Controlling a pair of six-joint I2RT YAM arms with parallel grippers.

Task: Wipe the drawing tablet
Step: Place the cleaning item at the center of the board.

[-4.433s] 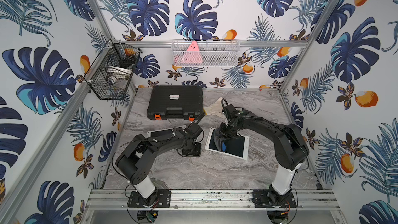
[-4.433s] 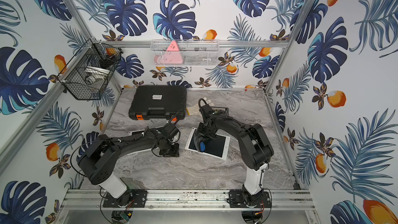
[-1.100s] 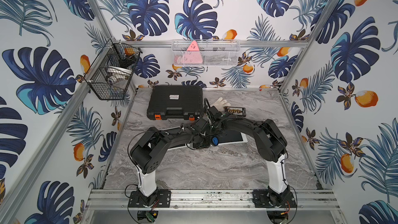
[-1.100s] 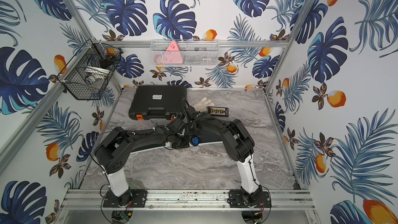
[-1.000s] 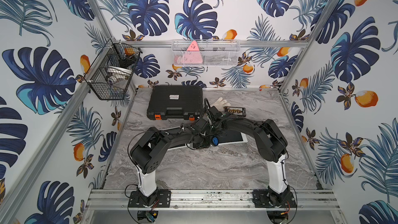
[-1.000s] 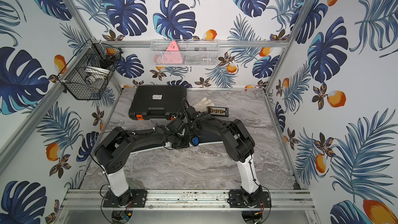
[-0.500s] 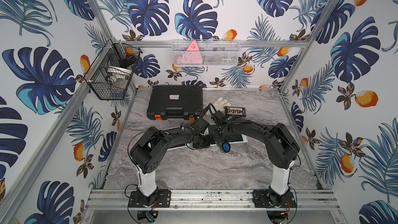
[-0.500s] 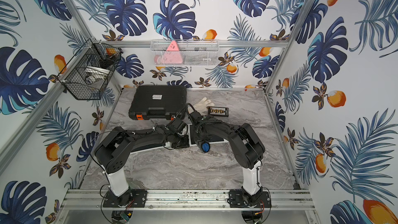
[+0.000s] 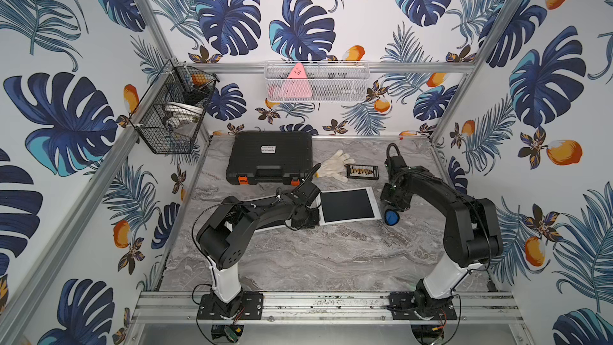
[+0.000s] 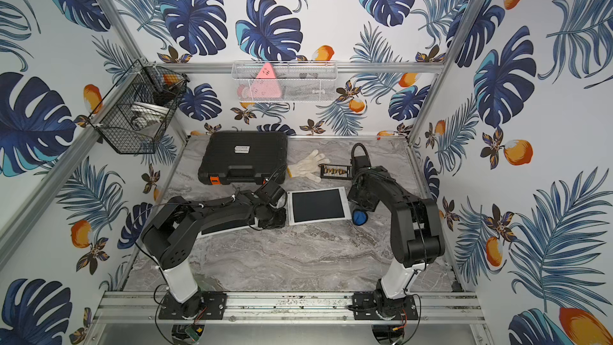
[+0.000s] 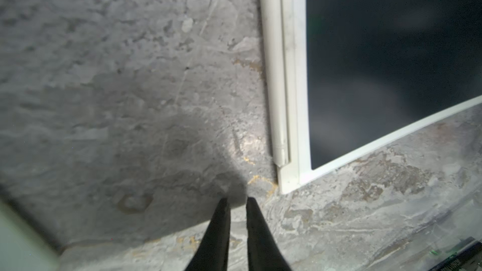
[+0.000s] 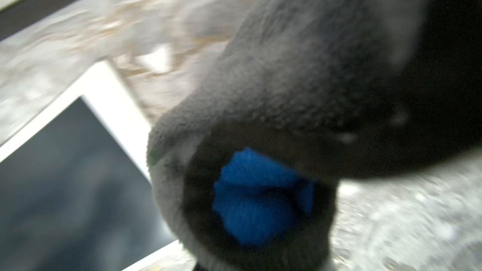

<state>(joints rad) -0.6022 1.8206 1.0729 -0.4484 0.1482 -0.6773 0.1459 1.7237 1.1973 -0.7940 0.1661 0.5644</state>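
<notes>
Tablet (image 9: 347,205), white frame, blank dark screen, flat on marble; left tool (image 11: 236,200) clenched, empty; right tool (image 9: 391,209) grasping grey-blue cloth (image 12: 260,152)

Bright and evenly lit in both top views, with soft shadows. Dim, blurred in the wrist views; glare patch mid-frame, foreground out of focus.

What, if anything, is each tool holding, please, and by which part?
The right tool grips a grey cloth with a blue patch; where exactly is hidden. The left tool holds nothing.

Both arms reach low over the table, left hand (image 11: 236,200) nearly closed, right hand's grip hidden.
</notes>
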